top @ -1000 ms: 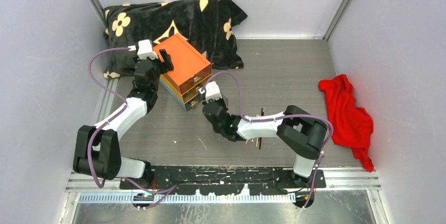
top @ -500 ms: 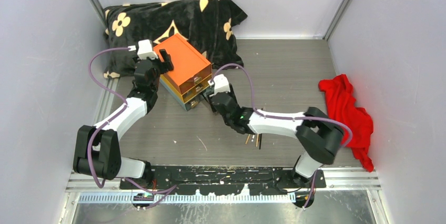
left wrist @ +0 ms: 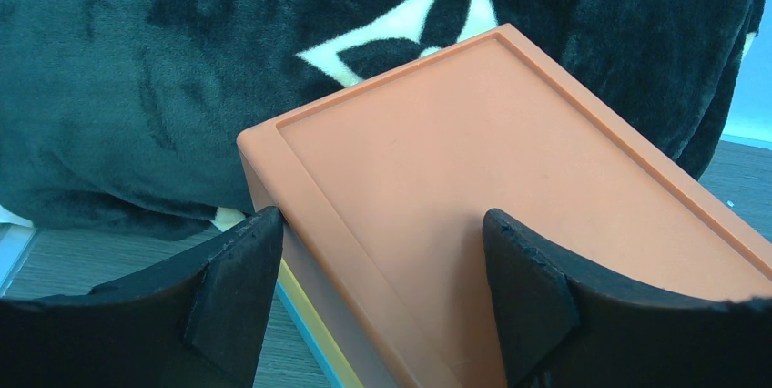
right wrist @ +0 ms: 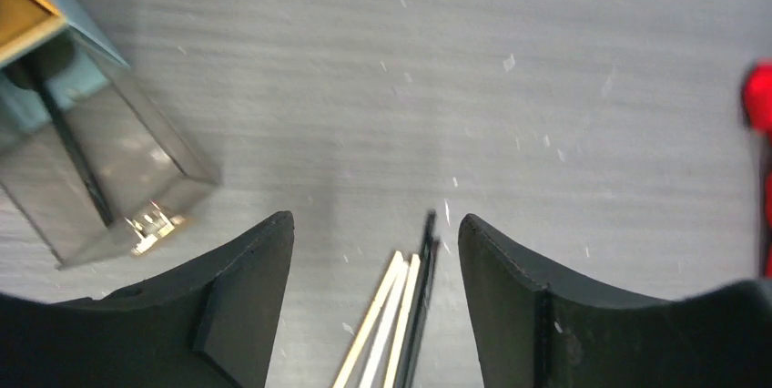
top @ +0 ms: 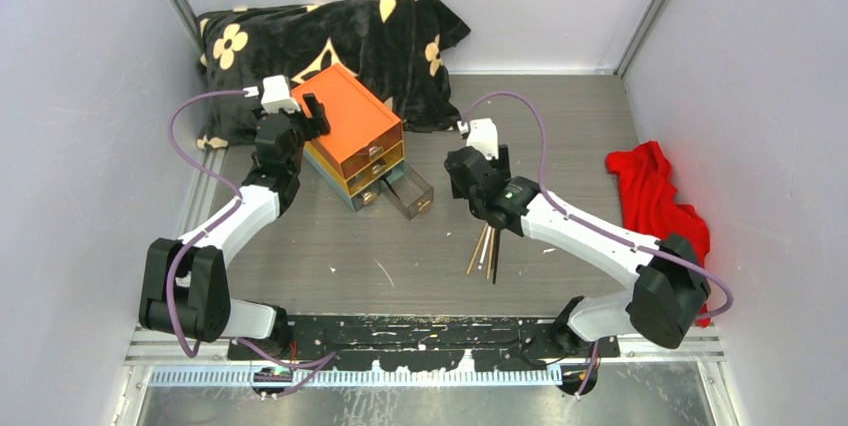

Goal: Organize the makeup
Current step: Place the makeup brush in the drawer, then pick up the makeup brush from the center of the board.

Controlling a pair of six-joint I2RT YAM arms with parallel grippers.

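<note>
top external: the left gripper (top: pixel 312 118) is clamped on the back corner of the orange-topped drawer box (top: pixel 352 133), whose bottom clear drawer (top: pixel 409 191) stands pulled out, while the brushes (top: pixel 485 250) lie on the table just below the right gripper (top: pixel 478 184). left wrist: only the orange lid (left wrist: pixel 510 224) between its fingers, no drawer or brushes. right wrist: its jaws stand apart and empty above the brush tips (right wrist: pixel 401 301), so the step in hand is likely fetching brushes, calling for a descent and a close.

Matte orange plastic box top (left wrist: pixel 510 188); fuzzy black blanket (top: pixel 330 36); clear glossy drawer (right wrist: pixel 100 178).
</note>
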